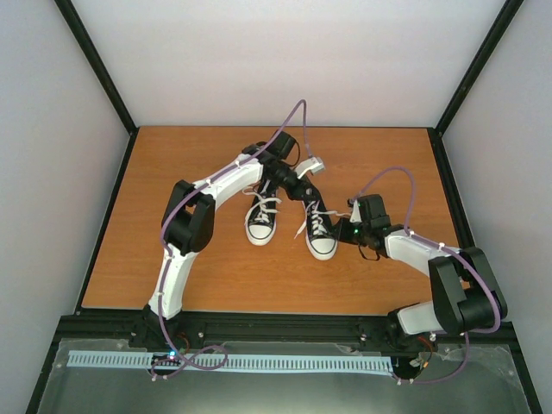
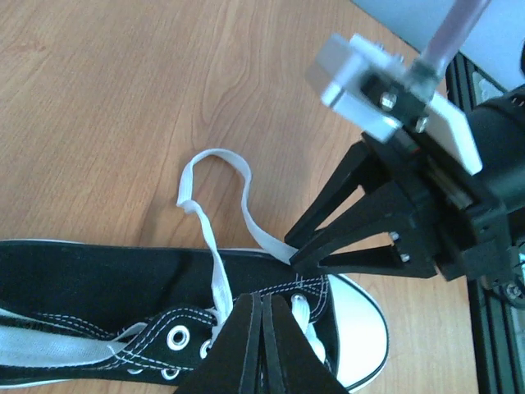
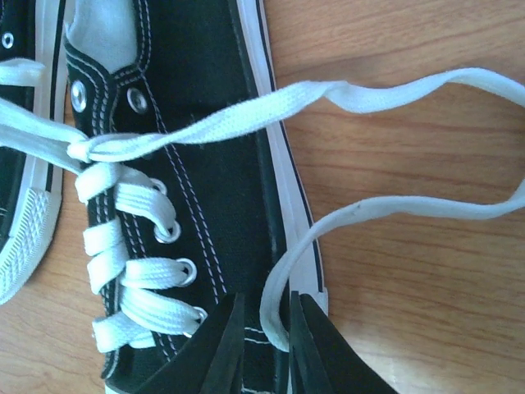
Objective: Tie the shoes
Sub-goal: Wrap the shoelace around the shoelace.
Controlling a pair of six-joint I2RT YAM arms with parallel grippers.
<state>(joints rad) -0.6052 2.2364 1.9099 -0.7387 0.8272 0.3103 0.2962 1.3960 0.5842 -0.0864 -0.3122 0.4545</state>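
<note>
The wooden table (image 1: 207, 276) carries both shoes near its centre: the left shoe (image 1: 261, 220) at about 9 o'clock of the right shoe (image 1: 318, 231), toes toward the arms. The left gripper (image 2: 261, 341) sits over its shoe with jaws pressed together on the white lace (image 2: 215, 275). The right gripper (image 3: 267, 345), at 3 o'clock of the right shoe, has jaws slightly spread around a lace strand (image 3: 283, 287).

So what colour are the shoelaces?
White. The laces show best in the right wrist view, criss-crossing the black shoe.
</note>
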